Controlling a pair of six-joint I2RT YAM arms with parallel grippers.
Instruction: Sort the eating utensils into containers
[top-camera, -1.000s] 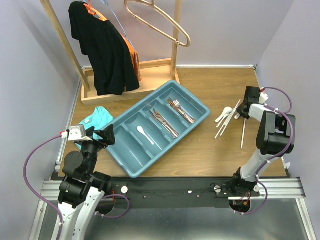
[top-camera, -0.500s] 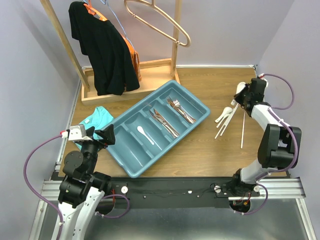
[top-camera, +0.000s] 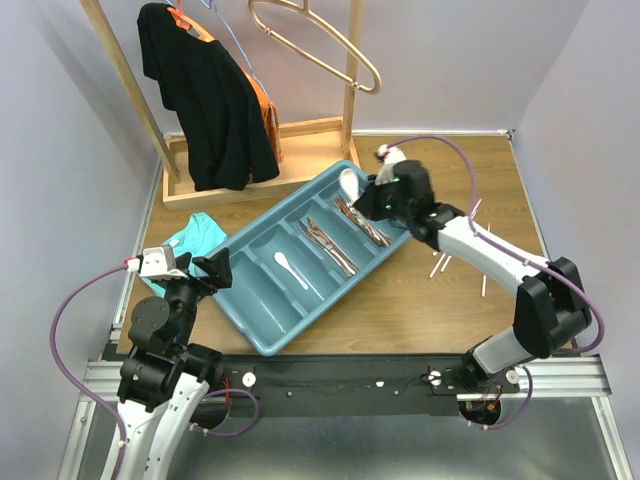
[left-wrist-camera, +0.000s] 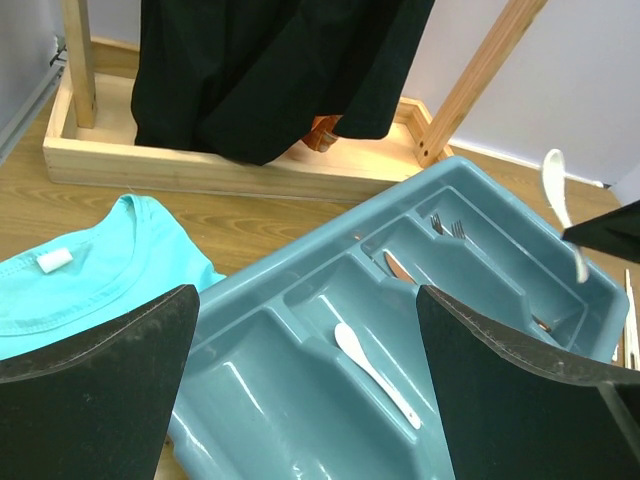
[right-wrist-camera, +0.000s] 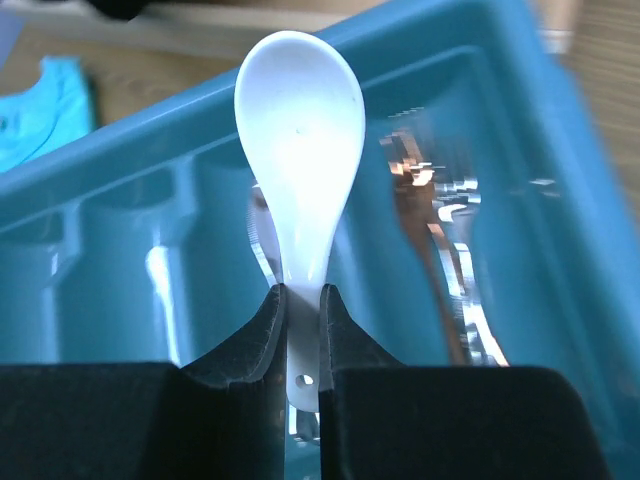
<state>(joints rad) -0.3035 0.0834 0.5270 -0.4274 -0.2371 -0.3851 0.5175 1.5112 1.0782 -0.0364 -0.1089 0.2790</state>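
Reaches the right arm over the teal tray's (top-camera: 262, 346) far end, pinching a white spoon (right-wrist-camera: 300, 130) by its handle in the right gripper (right-wrist-camera: 298, 300). Parks the left gripper (top-camera: 213, 268), jaws spread, beside the tray. Shows forks (top-camera: 362, 221), knives (top-camera: 328, 246) and another spoon (top-camera: 287, 267) in separate compartments.

Bright even light, soft shadows; right wrist view blurred, glare on the white spoon (right-wrist-camera: 300, 110)

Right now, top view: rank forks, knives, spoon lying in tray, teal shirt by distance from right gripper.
1. Forks, rightmost compartment, beside the right gripper.
2. Knives, next compartment left.
3. Lying spoon, third compartment.
4. Teal shirt, left of tray.
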